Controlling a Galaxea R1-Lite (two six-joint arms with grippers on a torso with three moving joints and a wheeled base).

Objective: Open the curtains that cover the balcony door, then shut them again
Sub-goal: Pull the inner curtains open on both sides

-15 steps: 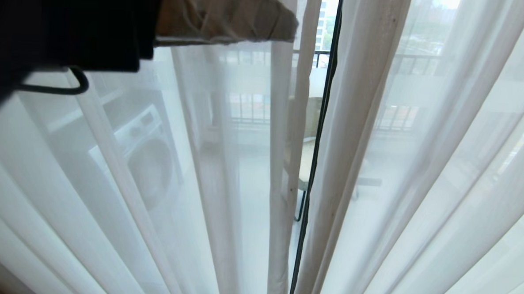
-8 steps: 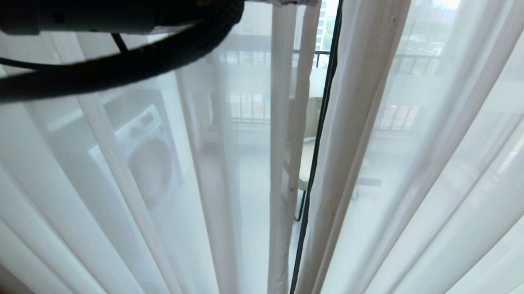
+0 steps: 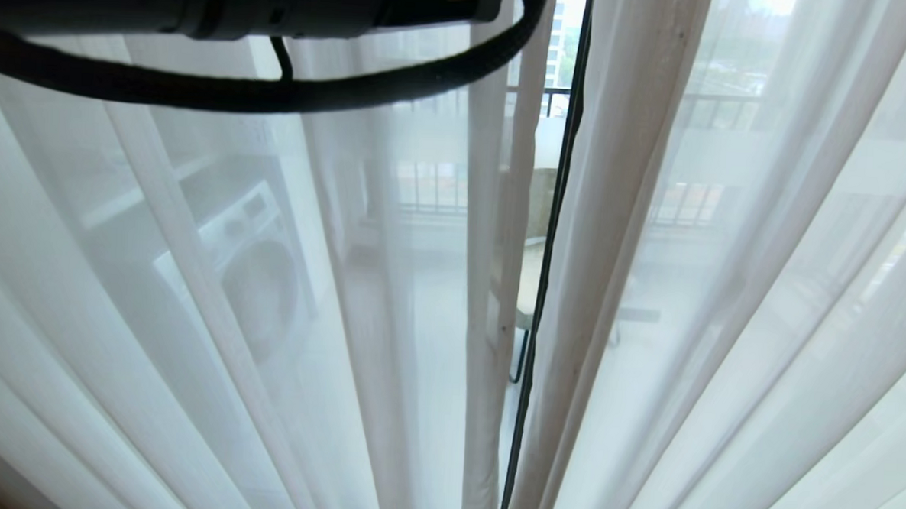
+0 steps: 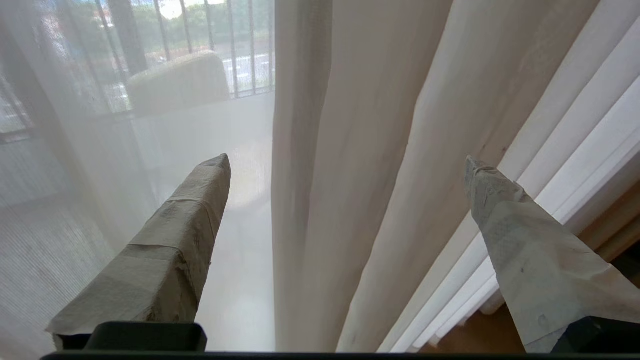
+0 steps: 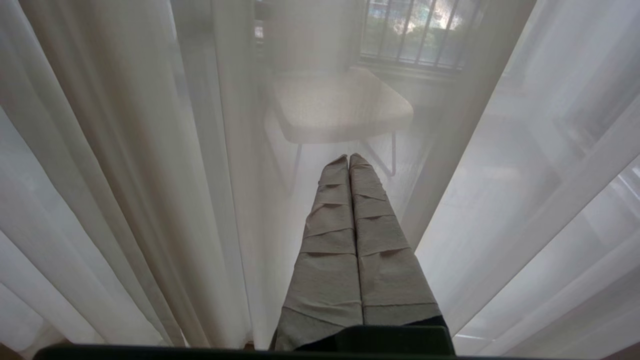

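Hanging drawn across the black-framed glass balcony door (image 3: 549, 236), the thin white see-through sheer curtains (image 3: 267, 315) meet at their middle seam. The left gripper (image 4: 345, 165) stands spread wide around a fold beside that seam, likely lining up a grab. The right gripper (image 5: 348, 160) sits pressed together, empty, near the sheers.

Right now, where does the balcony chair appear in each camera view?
Head view: chair mid-picture, just left of the black frame line.
Left wrist view: top left, likely its pale back, behind the sheer.
Right wrist view: its seat, upper middle.
Shared landmark: the balcony railing behind it.
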